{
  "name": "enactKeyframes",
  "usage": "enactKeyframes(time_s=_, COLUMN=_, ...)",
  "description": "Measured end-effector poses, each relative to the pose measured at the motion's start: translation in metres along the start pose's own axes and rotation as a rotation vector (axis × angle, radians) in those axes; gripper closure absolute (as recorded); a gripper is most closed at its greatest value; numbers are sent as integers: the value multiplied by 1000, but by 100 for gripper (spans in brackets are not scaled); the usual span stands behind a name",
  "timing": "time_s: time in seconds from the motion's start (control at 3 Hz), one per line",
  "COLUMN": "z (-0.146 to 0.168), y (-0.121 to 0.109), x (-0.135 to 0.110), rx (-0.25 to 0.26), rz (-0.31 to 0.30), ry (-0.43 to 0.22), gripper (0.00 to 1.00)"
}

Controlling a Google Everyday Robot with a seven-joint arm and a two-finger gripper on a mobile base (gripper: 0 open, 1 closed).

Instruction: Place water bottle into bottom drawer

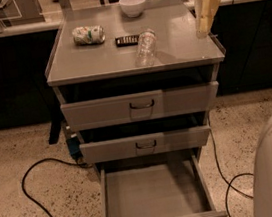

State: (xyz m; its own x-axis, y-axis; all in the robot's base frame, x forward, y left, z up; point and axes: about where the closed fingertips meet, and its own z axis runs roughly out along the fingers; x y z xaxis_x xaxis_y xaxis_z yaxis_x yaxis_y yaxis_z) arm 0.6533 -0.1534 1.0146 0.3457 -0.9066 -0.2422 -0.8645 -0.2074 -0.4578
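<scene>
- the tool [202, 31] is hanging tip-down over the right edge of the surface [114, 60], gripping nothing; whether it is spread or pressed together, i cannot tell.
- the water bottle [146, 47] is lying on its side near the surface's middle, well apart from the tool, so a leftward reach is likely coming first.
- a crushed can [88, 35], a white bowl [132, 5] and a dark flat object [127, 40] are sitting behind it.
- the bottom drawer [153, 194] is standing pulled out, holding nothing, seemingly waiting for the bottle.
</scene>
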Motion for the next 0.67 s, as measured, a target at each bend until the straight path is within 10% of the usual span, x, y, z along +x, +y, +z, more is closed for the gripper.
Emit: enactKeyframes(time_s=0.67, z=36, y=-39, x=-8, rx=44, rz=-154, ry=-4, gripper=0)
